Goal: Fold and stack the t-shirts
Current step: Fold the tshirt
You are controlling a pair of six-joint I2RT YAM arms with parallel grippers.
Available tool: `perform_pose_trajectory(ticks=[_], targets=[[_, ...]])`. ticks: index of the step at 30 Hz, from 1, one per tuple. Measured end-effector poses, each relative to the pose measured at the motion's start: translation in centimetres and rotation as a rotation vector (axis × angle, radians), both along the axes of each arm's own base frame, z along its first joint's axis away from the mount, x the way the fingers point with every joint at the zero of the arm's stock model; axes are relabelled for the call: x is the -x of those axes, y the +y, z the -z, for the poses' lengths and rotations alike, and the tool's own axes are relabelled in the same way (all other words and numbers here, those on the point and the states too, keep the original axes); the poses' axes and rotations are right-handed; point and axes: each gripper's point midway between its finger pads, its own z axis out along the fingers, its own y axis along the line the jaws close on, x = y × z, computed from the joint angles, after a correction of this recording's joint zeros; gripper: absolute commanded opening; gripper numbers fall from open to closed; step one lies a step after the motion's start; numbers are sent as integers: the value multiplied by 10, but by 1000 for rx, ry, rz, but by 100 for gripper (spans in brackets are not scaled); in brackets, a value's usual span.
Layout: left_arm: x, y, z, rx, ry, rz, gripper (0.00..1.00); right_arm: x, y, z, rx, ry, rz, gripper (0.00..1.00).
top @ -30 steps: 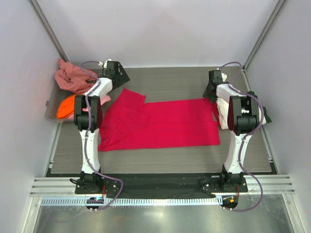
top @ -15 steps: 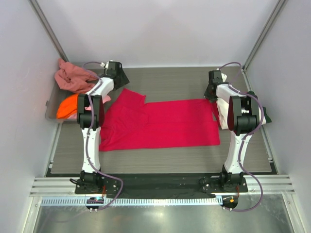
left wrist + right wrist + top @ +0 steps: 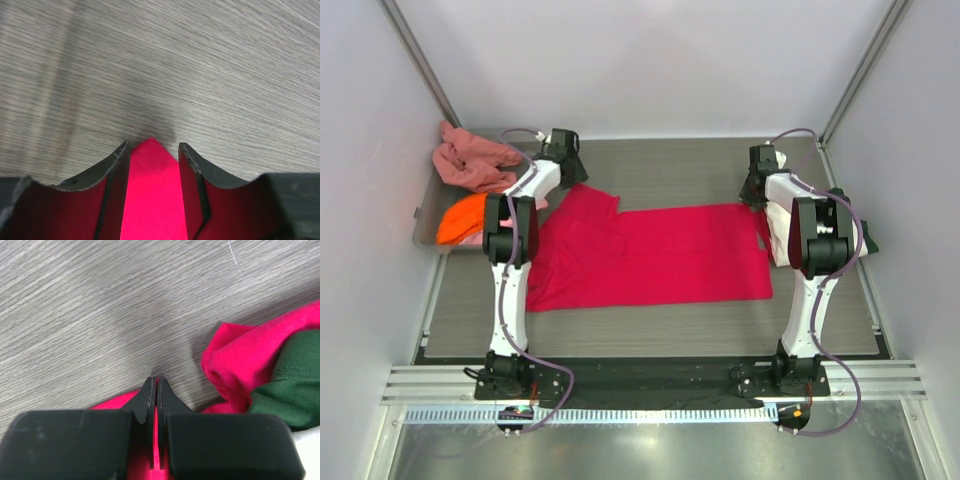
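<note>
The crimson-red t-shirt [image 3: 650,255] lies spread flat across the table's middle. My left gripper [image 3: 575,176] is at its far left sleeve corner. In the left wrist view its jaws [image 3: 152,147] stand open, with the red corner [image 3: 152,190] lying between them and not pinched. My right gripper [image 3: 756,196] is at the shirt's far right corner. In the right wrist view it [image 3: 156,381] is shut on a thin edge of red cloth. A bunched red fold [image 3: 240,360] lies beside it against a dark green t-shirt [image 3: 295,385].
A grey plastic bin [image 3: 423,228] at the far left holds a salmon-pink shirt [image 3: 470,160] and an orange shirt [image 3: 458,220]. The dark green cloth [image 3: 866,240] lies at the table's right edge behind the right arm. White walls and metal posts enclose the table.
My left gripper has moved right and nearer, from beside the bin to the red shirt's sleeve corner. The right gripper and the shirt have not visibly moved.
</note>
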Motion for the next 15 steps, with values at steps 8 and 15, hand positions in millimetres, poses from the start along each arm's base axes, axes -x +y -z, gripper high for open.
perform_pose_trajectory(ticks=[8,15], targets=[[4,-1,4,-37,21,17,7,0,2,0,-10,0,-7,1],[9,-2,5,-86,42,60,0,0,2,0,-11,-1,-8,1]])
